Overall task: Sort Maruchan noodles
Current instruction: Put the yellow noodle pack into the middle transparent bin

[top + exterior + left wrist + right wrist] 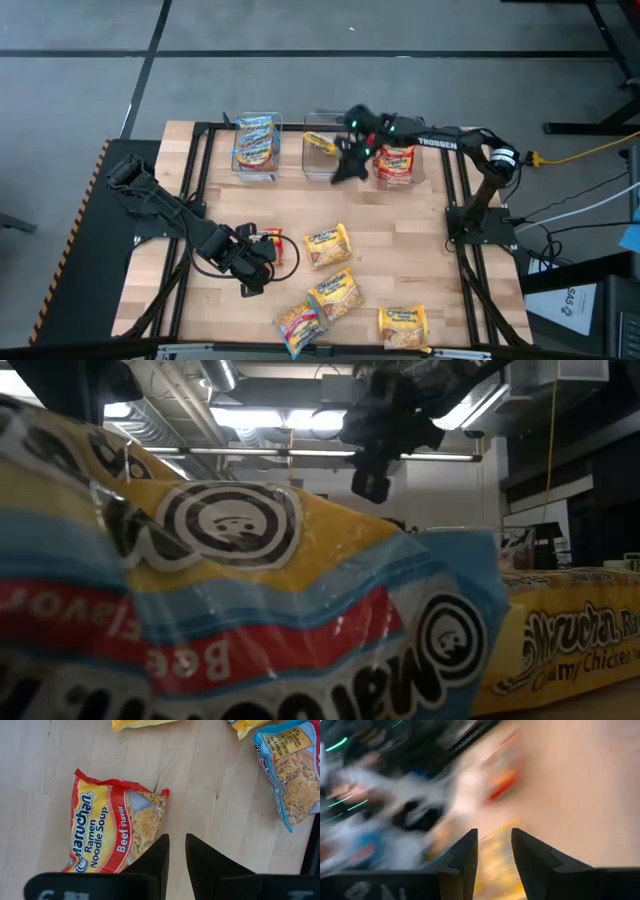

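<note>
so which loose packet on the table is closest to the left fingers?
The red-trimmed beef packet, lying right beside the left gripper; the other loose packets are yellow or blue-trimmed and lie farther off.

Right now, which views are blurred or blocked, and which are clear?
Right wrist view: motion-smeared beyond the right gripper. Low view: a noodle packet against the lens blocks most of it, with ceiling lights glaring behind. Left wrist view: sharp on the red beef packet. High view: evenly lit.

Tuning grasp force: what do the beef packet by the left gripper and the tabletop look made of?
Beef flavor Maruchan packet: thin glossy plastic film, judging by its crinkles, sheen and a clear window showing the noodles. Tabletop: light wood with visible grain and plank seams, matte finish; probably butcher block, though a wood-look laminate cannot be ruled out.
</note>
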